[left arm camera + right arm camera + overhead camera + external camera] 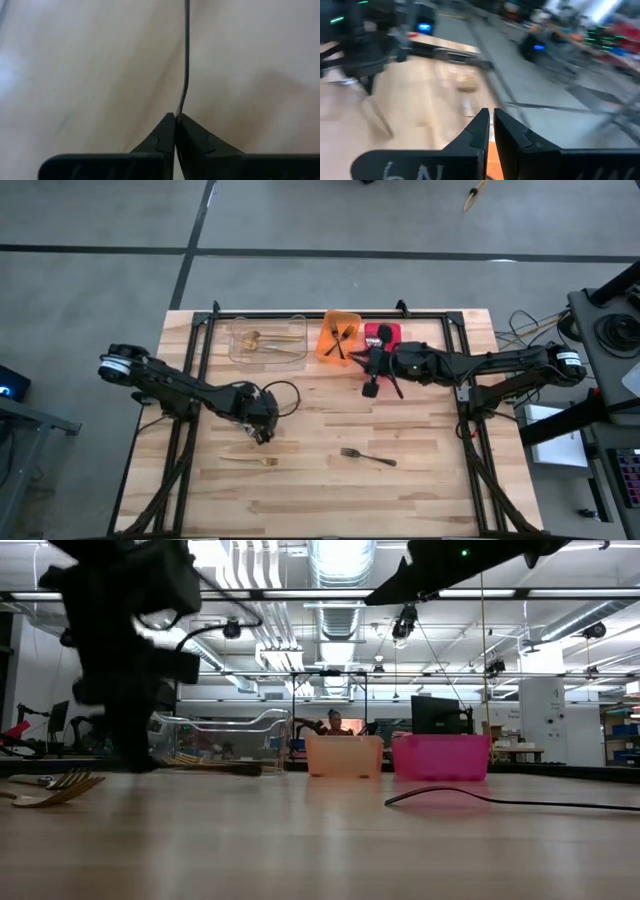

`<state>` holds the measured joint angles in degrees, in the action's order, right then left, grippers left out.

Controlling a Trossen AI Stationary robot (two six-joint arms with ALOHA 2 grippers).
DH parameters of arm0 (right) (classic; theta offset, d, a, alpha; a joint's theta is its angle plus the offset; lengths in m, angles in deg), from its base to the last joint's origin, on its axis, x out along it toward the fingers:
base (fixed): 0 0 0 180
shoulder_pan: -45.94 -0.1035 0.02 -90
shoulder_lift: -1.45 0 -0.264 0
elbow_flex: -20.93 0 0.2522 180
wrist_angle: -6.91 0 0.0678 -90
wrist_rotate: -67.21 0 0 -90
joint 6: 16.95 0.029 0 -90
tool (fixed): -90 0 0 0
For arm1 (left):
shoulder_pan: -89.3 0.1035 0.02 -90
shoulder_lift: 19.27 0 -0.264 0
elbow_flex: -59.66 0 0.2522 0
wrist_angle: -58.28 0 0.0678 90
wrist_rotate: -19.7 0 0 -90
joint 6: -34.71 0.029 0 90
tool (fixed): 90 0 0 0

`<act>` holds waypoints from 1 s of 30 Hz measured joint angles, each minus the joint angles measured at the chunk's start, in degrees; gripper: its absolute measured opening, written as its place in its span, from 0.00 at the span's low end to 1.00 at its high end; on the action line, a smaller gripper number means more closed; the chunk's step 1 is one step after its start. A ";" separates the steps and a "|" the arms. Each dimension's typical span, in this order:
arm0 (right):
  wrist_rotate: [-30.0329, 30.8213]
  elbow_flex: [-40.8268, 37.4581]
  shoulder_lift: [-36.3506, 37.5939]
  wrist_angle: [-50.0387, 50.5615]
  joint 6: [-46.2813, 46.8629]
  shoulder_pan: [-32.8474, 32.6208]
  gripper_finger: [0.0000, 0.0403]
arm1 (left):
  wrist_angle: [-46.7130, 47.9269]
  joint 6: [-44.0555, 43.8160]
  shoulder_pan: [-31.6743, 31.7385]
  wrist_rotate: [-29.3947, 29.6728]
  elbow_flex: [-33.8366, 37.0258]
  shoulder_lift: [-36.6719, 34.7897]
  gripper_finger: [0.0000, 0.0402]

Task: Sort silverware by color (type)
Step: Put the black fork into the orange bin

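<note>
Silverware [186, 60]: slim dark metal stem pinched between left fingers [162, 137].

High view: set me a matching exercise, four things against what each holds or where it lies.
Things:
1. clear bin
2. orange bin
3. gold fork
4. left gripper

States:
a. shut on a slim utensil
b. holds black forks
c. lies on the bare table, near its front edge
d. holds gold utensils

Pairs: 1-d, 2-b, 3-c, 4-a
</note>
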<state>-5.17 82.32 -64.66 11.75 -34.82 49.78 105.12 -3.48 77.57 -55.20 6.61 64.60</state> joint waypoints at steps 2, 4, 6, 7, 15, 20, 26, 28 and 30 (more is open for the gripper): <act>-7.15 0.00 0.00 0.53 -0.42 0.00 0.04 | 2.19 2.23 0.02 -2.66 -3.00 -0.63 0.00; -14.95 0.00 0.00 0.53 -0.71 -0.07 0.04 | 4.33 4.66 0.04 -5.30 -6.42 -0.69 0.00; -19.67 0.05 0.00 0.52 -0.72 -0.09 0.04 | 5.88 6.97 0.12 -7.31 -10.33 -0.69 0.00; -20.53 0.28 0.00 0.88 -0.57 -0.09 0.04 | 6.18 7.97 0.20 -7.83 -12.47 -0.67 0.00; -20.77 3.78 -2.86 1.20 -1.19 -1.29 0.04 | 10.52 12.41 4.62 -11.96 -27.19 -0.71 0.00; -20.59 6.57 -7.40 2.08 -8.49 -4.45 0.04 | 15.39 8.39 11.10 -20.33 -33.92 -0.65 0.00; -12.84 12.41 -13.13 6.19 -13.66 -8.21 0.04 | 27.91 4.29 17.42 -21.68 -37.61 -0.60 0.00; -9.27 14.63 -15.44 7.87 -14.33 -8.88 0.04 | 30.57 3.68 18.64 -21.99 -37.70 -0.58 0.00; -6.44 16.79 -18.11 9.13 -14.35 -9.09 0.04 | 31.96 3.38 19.58 -23.16 -37.43 -0.56 0.00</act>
<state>-11.61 99.12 -82.77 20.88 -49.18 40.69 137.08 -0.11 97.15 -78.37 -30.82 64.04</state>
